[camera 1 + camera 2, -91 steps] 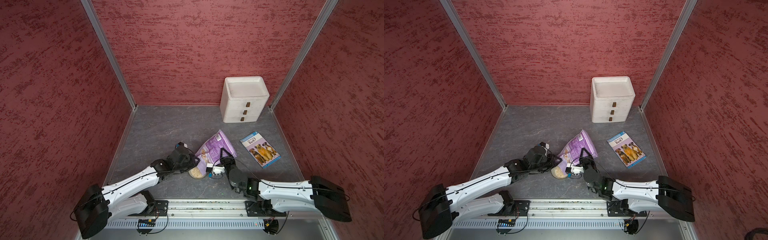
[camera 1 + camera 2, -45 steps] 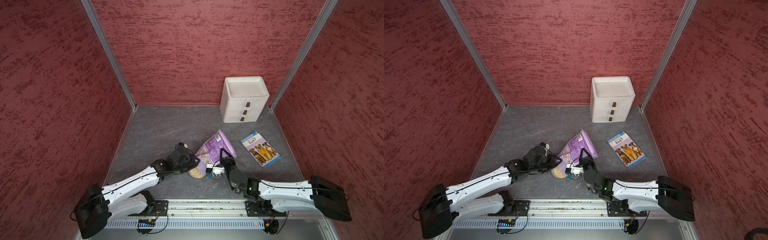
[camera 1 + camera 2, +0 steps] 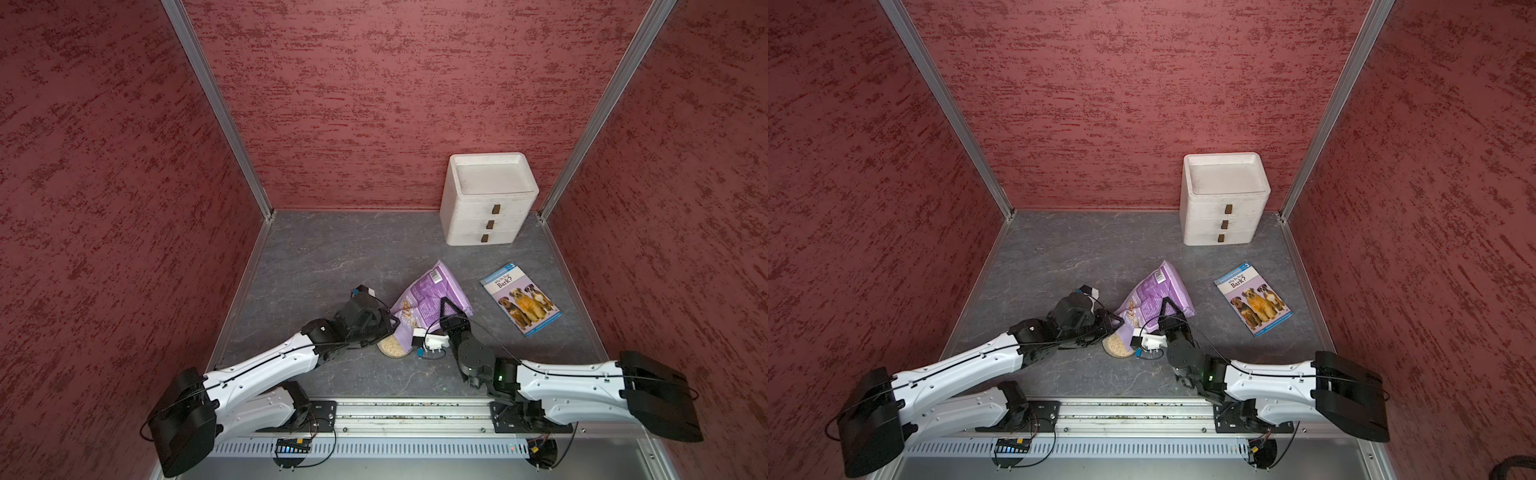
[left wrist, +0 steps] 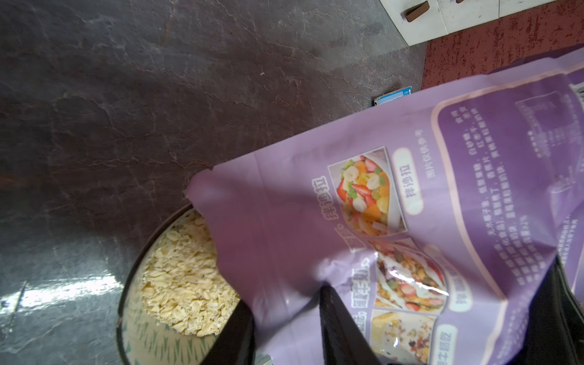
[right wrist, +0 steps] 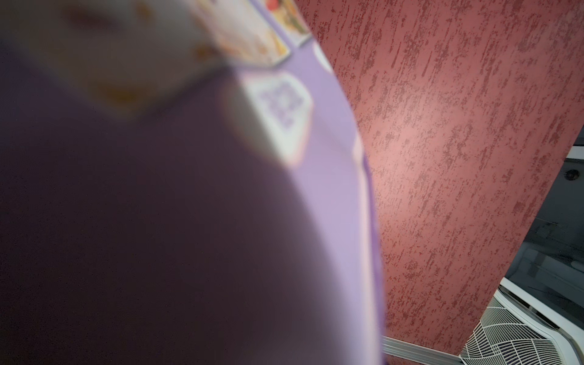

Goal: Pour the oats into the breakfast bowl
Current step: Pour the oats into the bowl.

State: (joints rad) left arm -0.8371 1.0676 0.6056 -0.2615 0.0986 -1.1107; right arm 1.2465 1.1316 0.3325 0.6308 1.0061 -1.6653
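The left gripper (image 3: 385, 326) and right gripper (image 3: 449, 309) pinch the lilac foil pouch (image 3: 432, 293), mouth below the jaws, over the round white bowl (image 4: 139, 341) of pale oats (image 4: 183, 278).

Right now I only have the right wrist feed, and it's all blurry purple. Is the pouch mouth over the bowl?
Observer: Yes. In the left wrist view the open end of the pouch overlaps the rim of the bowl.
Operator: Any oats in there?
Observer: The oats are heaped inside the bowl, and some of its patterned wall shows beside them.
Operator: Who's holding the pouch?
Observer: Both. The left gripper pinches the mouth end. In both top views the right gripper is on the pouch's raised body, with one finger across its face.
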